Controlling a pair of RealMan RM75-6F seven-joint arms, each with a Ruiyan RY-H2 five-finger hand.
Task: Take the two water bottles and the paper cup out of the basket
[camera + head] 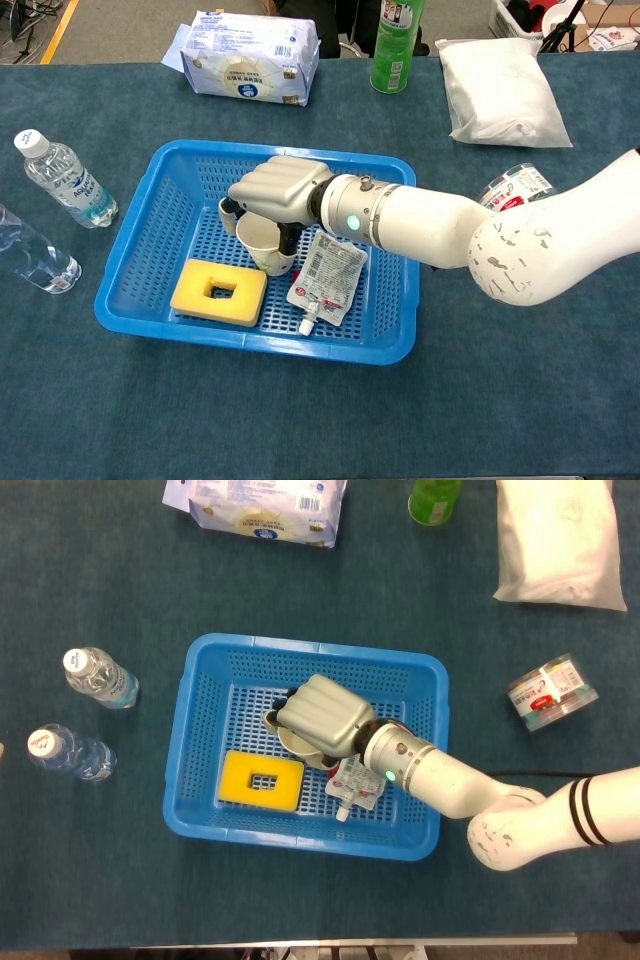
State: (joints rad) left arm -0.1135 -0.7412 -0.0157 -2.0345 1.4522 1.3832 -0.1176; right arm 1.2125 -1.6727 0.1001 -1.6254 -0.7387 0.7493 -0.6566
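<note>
The blue basket [310, 645] [250, 150] sits mid-table. Inside it stands the white paper cup [296, 744] [264, 252], upright on the basket floor. My right hand [318, 715] [278, 188] lies over the cup's mouth, fingers down its left side and thumb on its right side, gripping it. Two clear water bottles lie on the table left of the basket: one [100, 677] [65, 180] further back, the other [70, 752] [35, 255] nearer. My left hand does not show in either view.
A yellow sponge [262, 780] [218, 290] and a foil pouch [358, 785] [325, 280] also lie in the basket. Behind it are a tissue pack [265, 505], a green bottle [435, 500] and a white bag [560, 540]. A small jar [550, 690] lies at the right.
</note>
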